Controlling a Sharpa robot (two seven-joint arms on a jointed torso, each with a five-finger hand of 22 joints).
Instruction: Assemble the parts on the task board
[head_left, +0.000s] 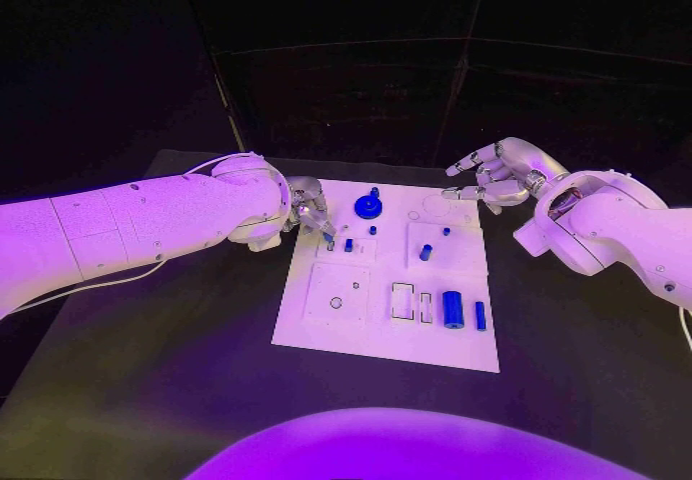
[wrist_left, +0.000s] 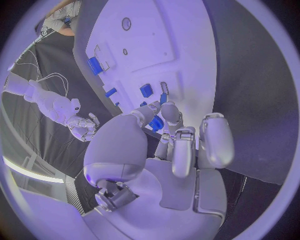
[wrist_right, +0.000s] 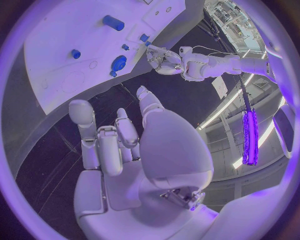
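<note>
Two silver hands flank the white rectangular task board (head_left: 387, 330). Left hand (head_left: 306, 212) pinches a small blue peg (head_left: 329, 241) at the board's far-left corner, fingertips partly hiding it. Right hand (head_left: 498, 172) hovers beyond the far-right corner, fingers spread, empty.

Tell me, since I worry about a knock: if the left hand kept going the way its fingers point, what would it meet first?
Probably the task board, at the small slot just below the blue part in the left hand's fingertips.

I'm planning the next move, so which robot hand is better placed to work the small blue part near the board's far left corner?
Left, probably. The left robot hand already holds the small blue part over the task board. The right robot hand hovers open off the board's far right corner.
</note>
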